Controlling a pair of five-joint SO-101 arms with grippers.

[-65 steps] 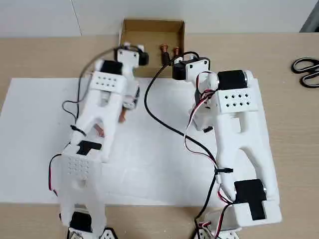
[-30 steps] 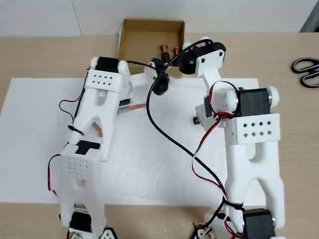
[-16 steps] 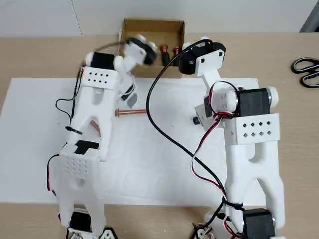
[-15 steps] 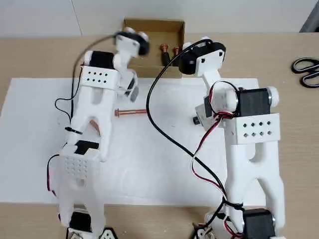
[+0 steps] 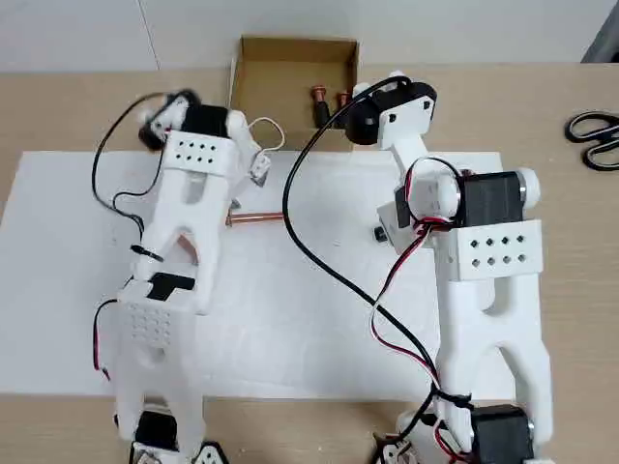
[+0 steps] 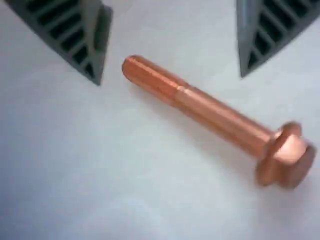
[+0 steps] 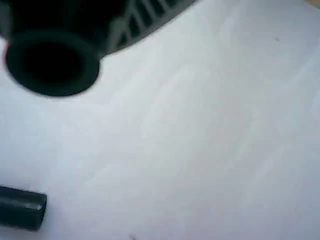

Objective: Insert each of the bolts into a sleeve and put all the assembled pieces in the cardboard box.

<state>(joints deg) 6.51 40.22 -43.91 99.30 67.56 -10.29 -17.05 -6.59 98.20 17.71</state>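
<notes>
Left pincer [image 6: 170,72], jaws wide apart

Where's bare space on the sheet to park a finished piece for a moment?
Bare: the white sheet between the two arms toward their bases, and its left part outside the left arm. The left half of the cardboard box is free too. Crowded: the strip before the box, with the bolt and the black cable.

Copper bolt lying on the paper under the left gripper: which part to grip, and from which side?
Grip the bolt on its shank near the flanged head, straight down from above, jaws across its axis. It lies flat on the white sheet, so only its long sides are free; the left gripper hangs open over it. That likely leaves the tip clear for the sleeve.
</notes>
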